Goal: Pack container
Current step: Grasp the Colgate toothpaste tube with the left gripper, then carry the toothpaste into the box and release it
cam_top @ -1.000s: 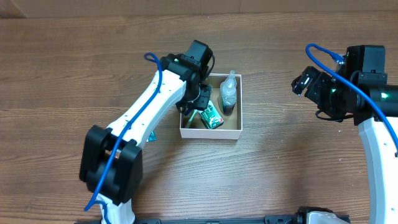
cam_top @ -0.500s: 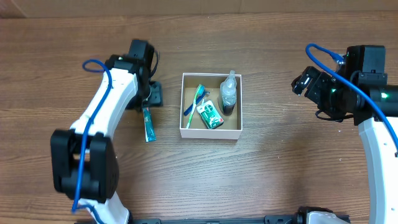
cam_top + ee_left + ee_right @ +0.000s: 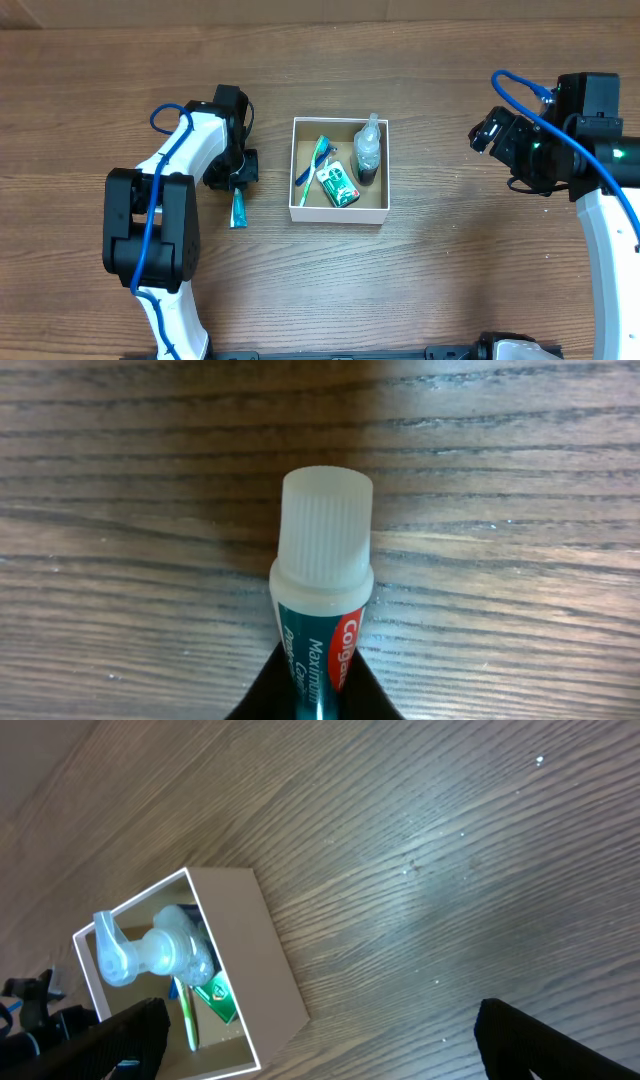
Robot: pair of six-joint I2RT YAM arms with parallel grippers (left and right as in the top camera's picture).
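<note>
1. Overhead view: the container [image 3: 340,213] sits on the desk [image 3: 450,270] at mid-table, between the two arms and touched by neither.
2. It holds a toothbrush [image 3: 318,160] along its left side, a green packet [image 3: 338,185] in the middle, and a clear spray bottle [image 3: 368,150] by its right wall.
3. The left pincer [image 3: 238,180] points down just left of the container, over the upper end of a toothpaste tube [image 3: 237,208] that lies on the desk outside the container.
4. The right pincer [image 3: 490,132] hangs well to the right of the container, with nothing near it.
5. Left wrist view: the white ribbed cap [image 3: 322,530] of the toothpaste tube points away over the wood grain. The dark fingers [image 3: 262,705] flank the tube's body at the bottom edge. They clamp it.
6. Right wrist view: the right pincer [image 3: 320,1020] has its fingers [image 3: 120,1040] spread wide, with bare desk and part of the container showing between them.
7. In the same view the container [image 3: 265,950] shows at the lower left, with the spray bottle [image 3: 150,950] and green packet [image 3: 215,1000] inside.
</note>
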